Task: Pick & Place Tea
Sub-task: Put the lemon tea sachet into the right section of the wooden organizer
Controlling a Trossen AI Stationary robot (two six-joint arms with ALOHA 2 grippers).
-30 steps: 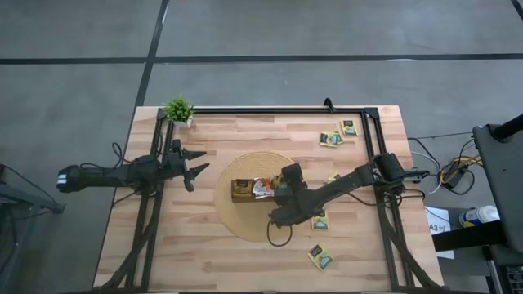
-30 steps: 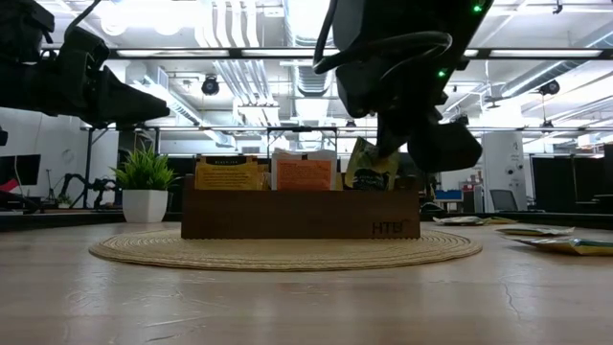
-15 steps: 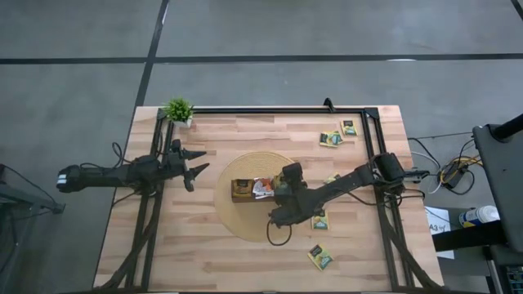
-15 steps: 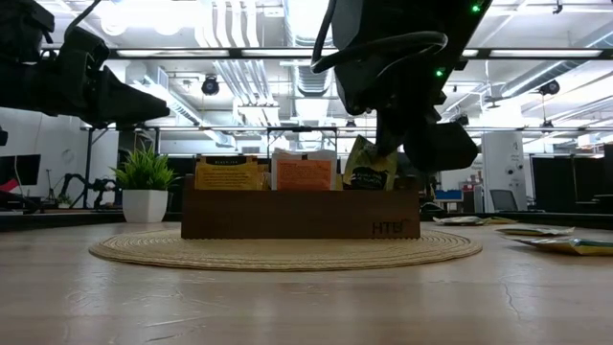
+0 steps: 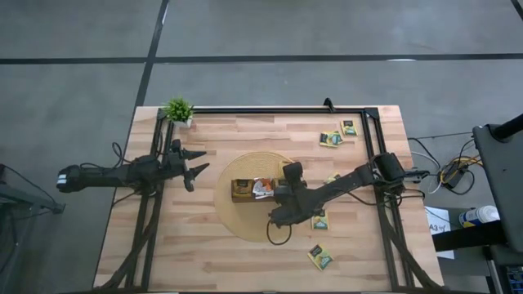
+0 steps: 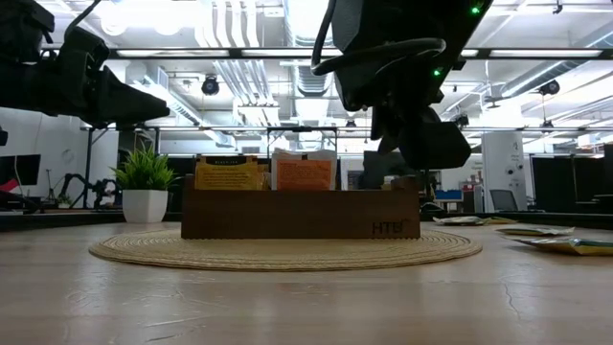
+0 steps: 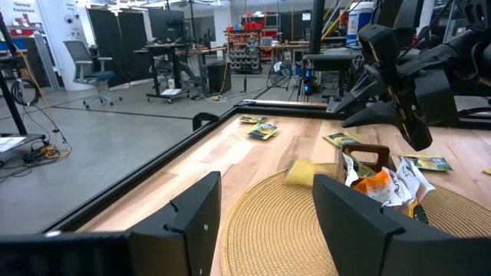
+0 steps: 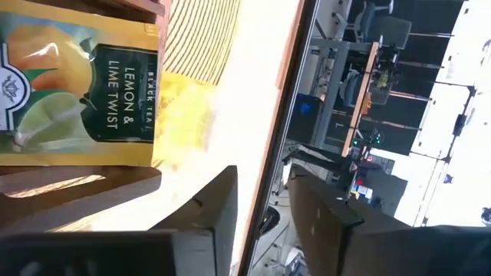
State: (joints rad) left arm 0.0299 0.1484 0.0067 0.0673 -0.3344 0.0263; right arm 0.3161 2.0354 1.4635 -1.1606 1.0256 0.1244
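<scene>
The tea sachet lies in the tray's end; my right hand, released, hovers above it; my left hand waits open, well clear.

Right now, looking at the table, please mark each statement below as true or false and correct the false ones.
1. The right gripper is over the wooden tray. True.
2. The potted plant stands on the round woven mat. False: it stands at a table corner, off the mat.
3. Several tea sachets lie loose on the table outside the tray. True.
4. The left gripper holds a sachet. False: it is open and empty, left of the mat.
5. A lemon and lime sachet lies in the tray. True.
</scene>
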